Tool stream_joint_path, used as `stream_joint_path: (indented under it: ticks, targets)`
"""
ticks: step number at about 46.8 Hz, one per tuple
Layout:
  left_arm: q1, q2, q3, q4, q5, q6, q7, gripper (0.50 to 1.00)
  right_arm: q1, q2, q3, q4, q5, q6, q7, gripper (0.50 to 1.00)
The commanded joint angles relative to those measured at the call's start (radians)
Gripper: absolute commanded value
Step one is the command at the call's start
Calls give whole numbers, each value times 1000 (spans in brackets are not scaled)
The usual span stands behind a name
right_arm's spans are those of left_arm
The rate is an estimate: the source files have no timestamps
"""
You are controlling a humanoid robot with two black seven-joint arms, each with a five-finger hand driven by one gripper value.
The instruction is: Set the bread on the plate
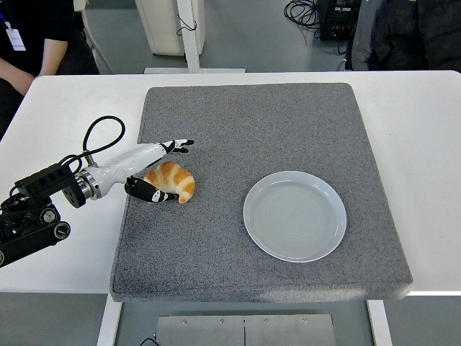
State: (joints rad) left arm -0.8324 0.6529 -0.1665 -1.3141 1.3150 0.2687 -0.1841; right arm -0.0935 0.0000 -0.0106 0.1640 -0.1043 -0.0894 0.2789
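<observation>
Robot hand on our left arm sits at the bread, its fingers spread to either side of it: the upper fingers point past the far side of the croissant, and the thumb lies along its near edge, touching or almost touching. We cannot say the bread is gripped yet; the digits bracket it rather than press on it, so we read the hand as open around it.

We see the bread lying flat on the grey mat, toward the mat's left side, on the worktop. The plate stands well apart to the right, also on the mat, and nothing is on it.

By our judgement the task is at its first step. The reach looks done, and the grasp is only being set up. What is left: close on the bread, lift it, carry it rightward across the mat, and set it down inside the plate's rim. Our right arm is out of view. A person sits at the top left corner, away from the work.
</observation>
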Motion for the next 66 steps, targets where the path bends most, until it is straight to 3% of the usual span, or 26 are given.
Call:
stream_joint_path:
  ticks: [1, 10, 26, 53, 62, 66]
  targets:
    - [10, -9, 1, 7, 1, 17, 0, 872, 0, 0, 0, 0, 0, 0, 0, 1000]
    - [15, -18, 1, 13, -2, 18, 1, 854, 0, 0, 0, 0, 0, 0, 0, 1000]
    - [16, -15, 1, 13, -8, 9, 0, 503, 0, 0, 0, 0, 0, 0, 0, 1000]
    - [-62, 17, -13, 13, -13, 9, -23, 500, 0, 0, 0, 2, 0, 2, 0, 1000]
    - [-188, 97, -11, 12, -49, -26, -23, 500, 0, 0, 0, 2, 0, 2, 0, 1000]
    - [-264, 136, -13, 12, -97, -74, -22, 500, 0, 0, 0, 2, 0, 2, 0, 1000]
